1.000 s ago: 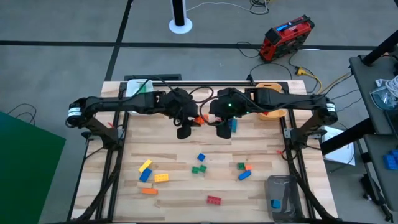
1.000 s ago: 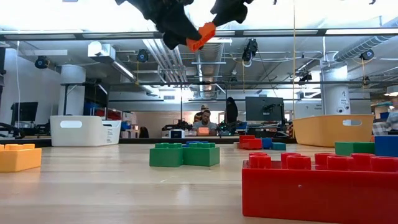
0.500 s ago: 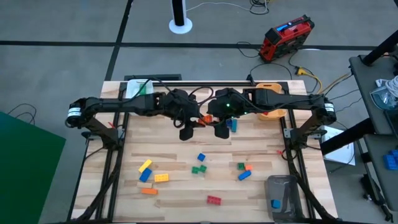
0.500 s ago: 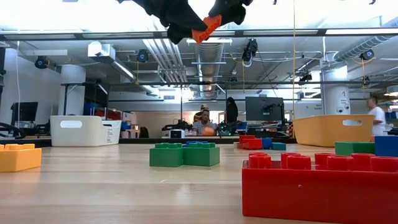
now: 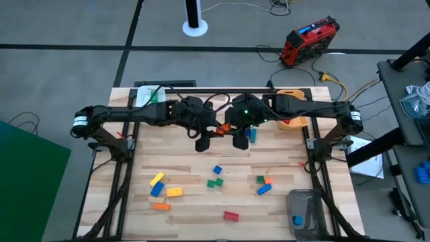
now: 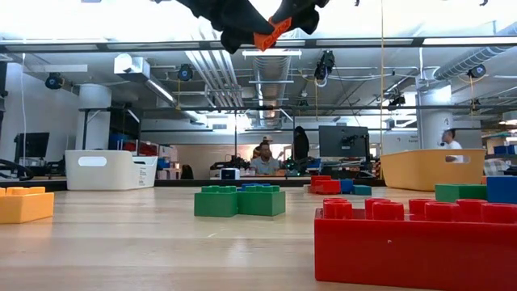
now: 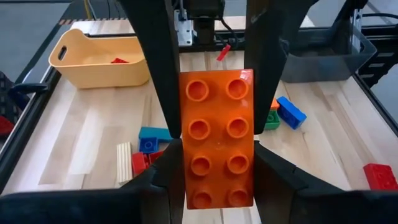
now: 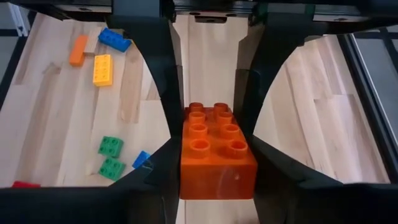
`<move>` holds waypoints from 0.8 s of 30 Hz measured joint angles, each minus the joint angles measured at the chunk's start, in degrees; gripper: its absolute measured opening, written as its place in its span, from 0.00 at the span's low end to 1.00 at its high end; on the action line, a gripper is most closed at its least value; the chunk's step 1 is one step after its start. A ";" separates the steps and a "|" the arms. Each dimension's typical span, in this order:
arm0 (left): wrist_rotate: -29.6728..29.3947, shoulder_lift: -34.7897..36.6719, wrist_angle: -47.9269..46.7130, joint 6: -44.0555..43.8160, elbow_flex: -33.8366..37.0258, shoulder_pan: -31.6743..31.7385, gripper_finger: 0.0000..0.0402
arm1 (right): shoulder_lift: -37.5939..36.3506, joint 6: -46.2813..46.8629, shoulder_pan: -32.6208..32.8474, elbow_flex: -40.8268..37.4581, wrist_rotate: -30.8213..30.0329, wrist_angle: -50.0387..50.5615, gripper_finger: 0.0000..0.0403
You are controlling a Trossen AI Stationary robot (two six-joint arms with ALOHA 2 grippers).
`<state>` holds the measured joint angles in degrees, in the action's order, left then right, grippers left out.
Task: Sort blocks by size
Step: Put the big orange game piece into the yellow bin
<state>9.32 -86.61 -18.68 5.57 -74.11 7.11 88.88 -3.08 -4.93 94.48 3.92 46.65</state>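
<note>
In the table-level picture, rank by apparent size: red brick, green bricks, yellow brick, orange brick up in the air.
Red brick, then green bricks, then yellow brick (cut by the picture's edge), then orange brick. Red sits nearest the camera, so real sizes stay unsure.

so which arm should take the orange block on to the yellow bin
Right, probably. The left gripper and right gripper both clamp the orange block in mid-air over the table's middle. The yellow bin sits on the right arm's side, so the left should let go.

Glossy plastic orange brick (image 7: 217,137), pale wood table (image 5: 195,202).
</note>
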 joint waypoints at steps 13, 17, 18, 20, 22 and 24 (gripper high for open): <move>-7.99 0.33 -5.90 -8.75 -0.11 0.38 0.49 | 0.09 1.89 -4.48 -0.04 -0.81 5.31 0.33; -10.60 0.31 -12.47 -9.44 -0.11 1.09 0.54 | 0.67 5.64 -10.54 -0.04 -1.03 10.07 0.33; -11.62 0.31 -13.87 -9.69 -0.11 1.33 0.54 | 0.96 7.57 -12.72 -0.04 -1.11 11.36 0.33; -12.99 0.31 -16.19 -10.06 -0.10 1.78 0.54 | 1.71 11.34 -17.23 -0.04 -1.28 14.17 0.33; -13.29 0.31 -17.63 -10.55 -0.09 2.24 0.54 | 2.39 15.33 -22.04 -0.06 -1.45 18.16 0.33; -13.29 0.31 -18.52 -10.69 -0.09 2.84 0.55 | 3.36 19.64 -26.57 -0.23 -2.60 21.59 0.33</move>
<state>-3.96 -86.30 -37.20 -5.12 -74.20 9.96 92.24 16.57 -31.50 94.25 1.32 68.25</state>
